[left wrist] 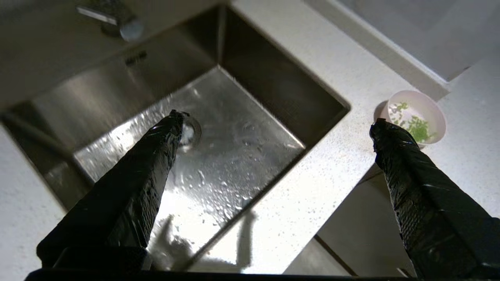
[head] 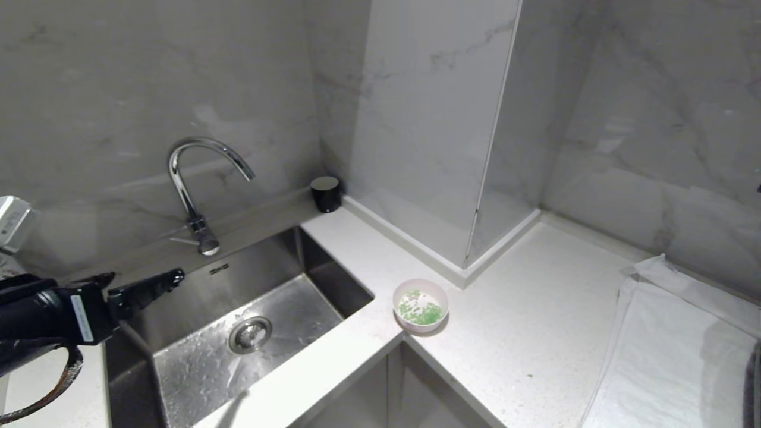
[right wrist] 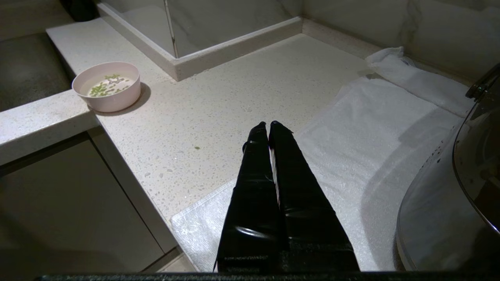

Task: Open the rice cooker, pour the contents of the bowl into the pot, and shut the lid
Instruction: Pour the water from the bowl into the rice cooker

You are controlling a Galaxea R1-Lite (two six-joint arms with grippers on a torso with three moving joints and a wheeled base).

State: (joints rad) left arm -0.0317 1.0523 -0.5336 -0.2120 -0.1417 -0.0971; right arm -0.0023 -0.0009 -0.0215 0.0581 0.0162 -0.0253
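Bowl (head: 420, 305), round and pale pink, holds green bits (head: 423, 311); left hand (left wrist: 273, 125) spread, right hand (right wrist: 268, 125) pressed together.

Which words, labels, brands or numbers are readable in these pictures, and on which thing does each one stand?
None can be read.
Dark mark on the sink back wall, below the faucet: too blurred to read.
White label on the left arm, behind the left claw: too small to read.
Faint line of print at the base of the right claw: illegible.
The bowl, the black cup and the white towel show no text.
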